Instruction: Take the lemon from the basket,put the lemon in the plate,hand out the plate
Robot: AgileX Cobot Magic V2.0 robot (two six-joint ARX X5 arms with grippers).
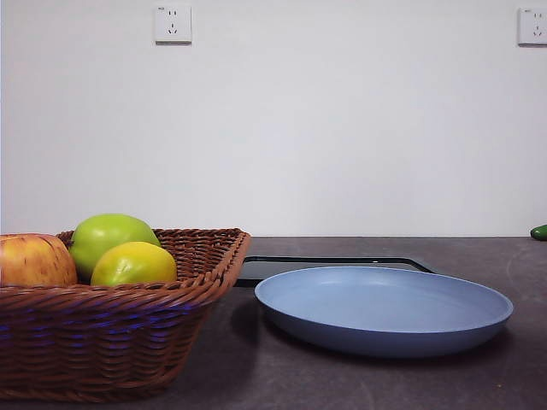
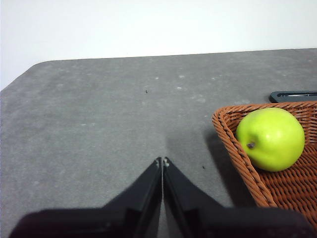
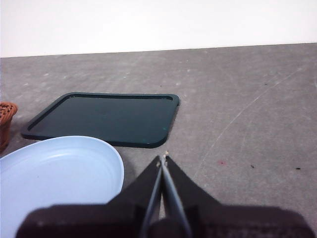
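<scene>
Plain indoor test bench, likely a lab, dark grey speckled table [image 1: 427, 389] set against a bare white wall [image 1: 342, 128], two wall sockets [image 1: 173, 24] high up, staged props only: wicker basket [image 1: 102, 337], blue plate [image 1: 385, 309], black tray [image 3: 106, 118]

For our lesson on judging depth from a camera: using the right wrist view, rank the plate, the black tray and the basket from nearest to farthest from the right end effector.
1. The plate: nearest, its rim just beside the shut right end effector.
2. The black tray: next, lying flat beyond the plate.
3. The basket: farthest, only a corner showing at the picture's edge, past the plate.
</scene>
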